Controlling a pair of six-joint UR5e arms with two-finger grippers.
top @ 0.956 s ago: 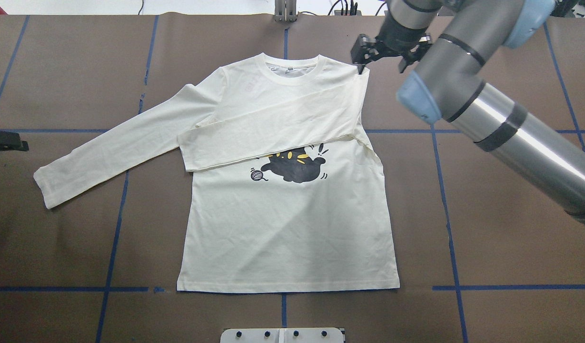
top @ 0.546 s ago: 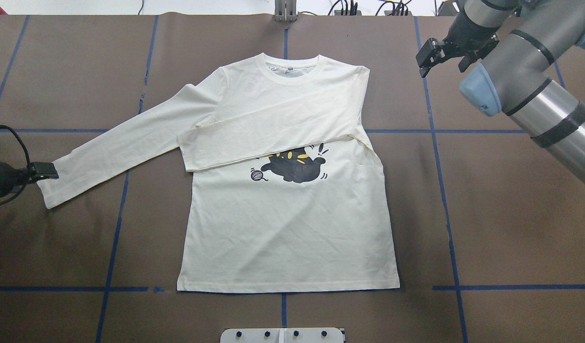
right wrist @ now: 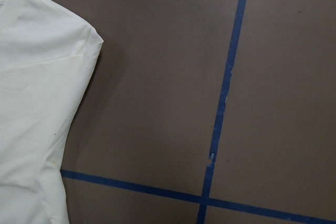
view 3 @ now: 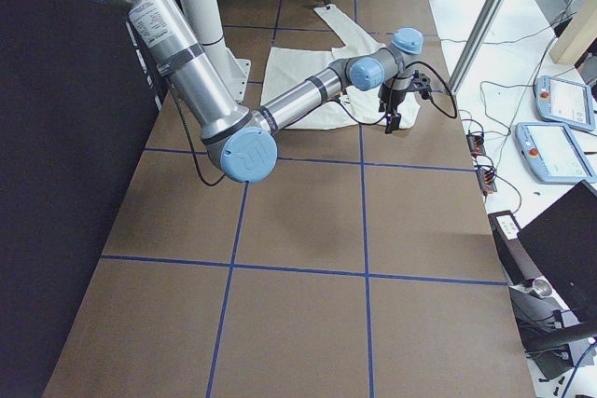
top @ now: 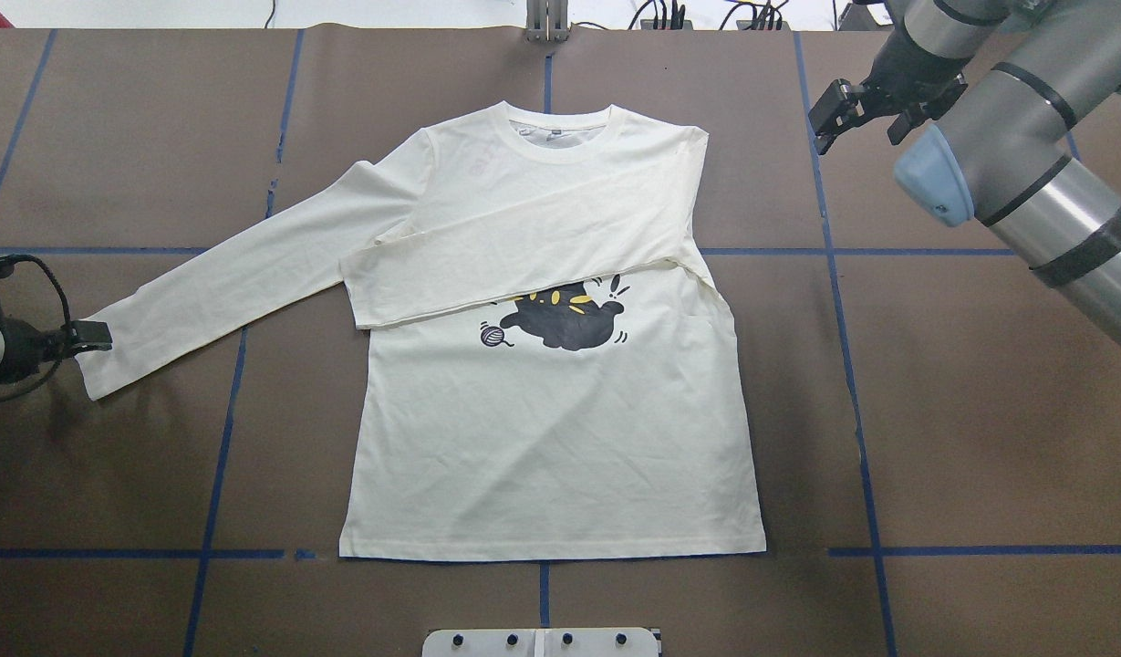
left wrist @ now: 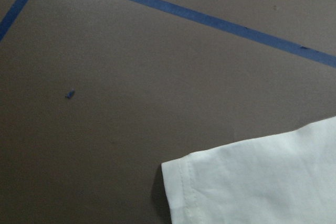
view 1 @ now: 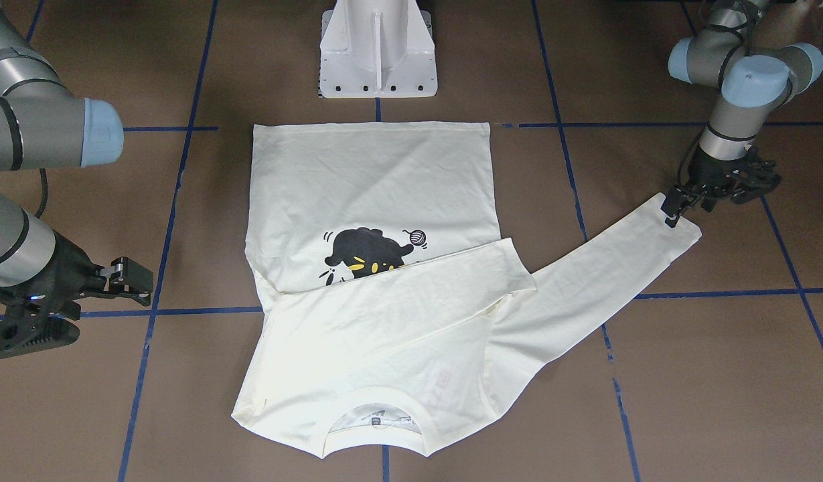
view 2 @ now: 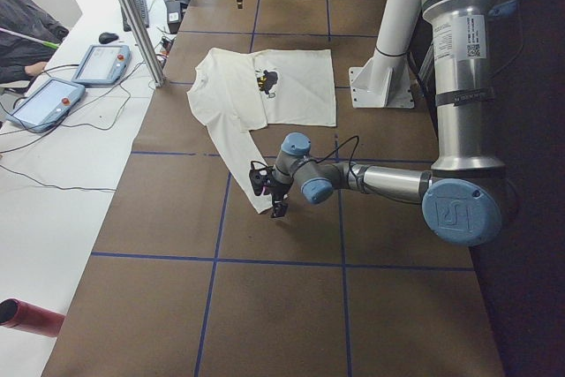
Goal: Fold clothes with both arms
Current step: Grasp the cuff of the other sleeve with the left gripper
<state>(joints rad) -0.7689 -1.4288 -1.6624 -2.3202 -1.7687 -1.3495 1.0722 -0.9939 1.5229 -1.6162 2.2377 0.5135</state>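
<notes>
Second-sleeve step: shirt lying flat on surface, first sleeve crossing its chest; left pincer touching outstretched cuff (open); right pincer hanging open off shirt's shoulder. Next: gripping cuff, folding inward.

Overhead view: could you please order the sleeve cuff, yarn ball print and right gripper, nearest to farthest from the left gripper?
1. Sleeve cuff, beside the left gripper, far left.
2. Yarn ball print, mid-shirt.
3. Right gripper, far upper right.

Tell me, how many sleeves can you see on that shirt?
2. The folded sleeve lies across the chest of the shirt; the outstretched sleeve lies flat, its cuff by the left end effector.
</notes>
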